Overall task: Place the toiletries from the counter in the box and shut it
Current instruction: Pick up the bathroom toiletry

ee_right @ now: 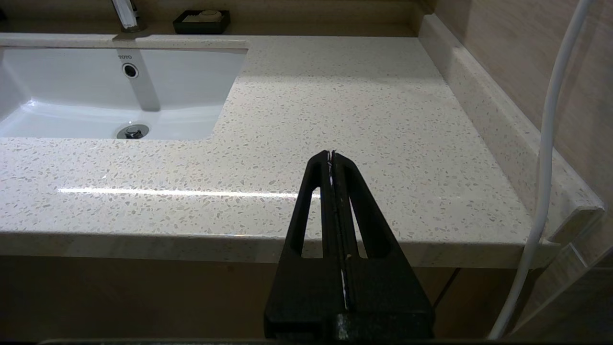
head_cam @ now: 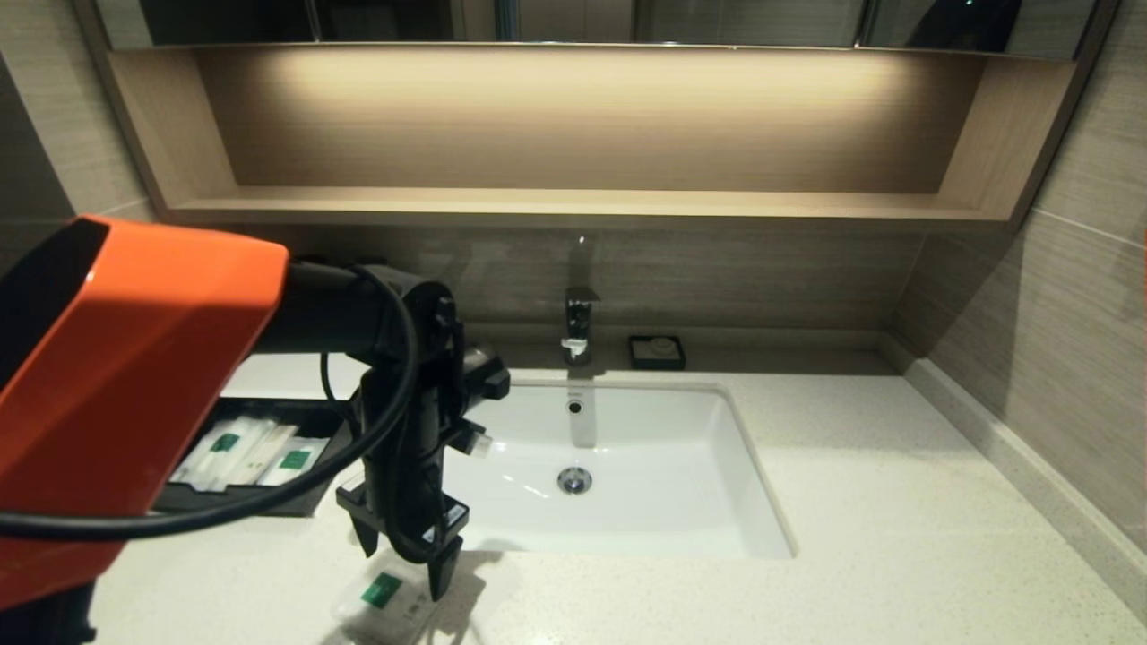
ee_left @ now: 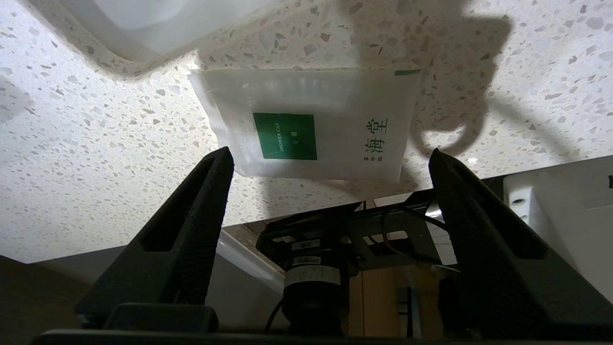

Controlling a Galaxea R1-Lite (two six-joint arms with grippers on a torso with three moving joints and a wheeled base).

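One flat packet (ee_left: 306, 124) on the counter (ee_left: 96, 143) under the wide-spread left tool (ee_left: 330, 163); right tool (ee_right: 332, 158) pressed together.

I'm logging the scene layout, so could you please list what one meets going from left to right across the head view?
Open black box with packets inside → left gripper open above the flat shower cap packet → white sink → faucet → small dark soap dish → bare counter.

A faucet (head_cam: 578, 327) and soap dish (head_cam: 657, 351) stand behind the sink (head_cam: 627, 502).
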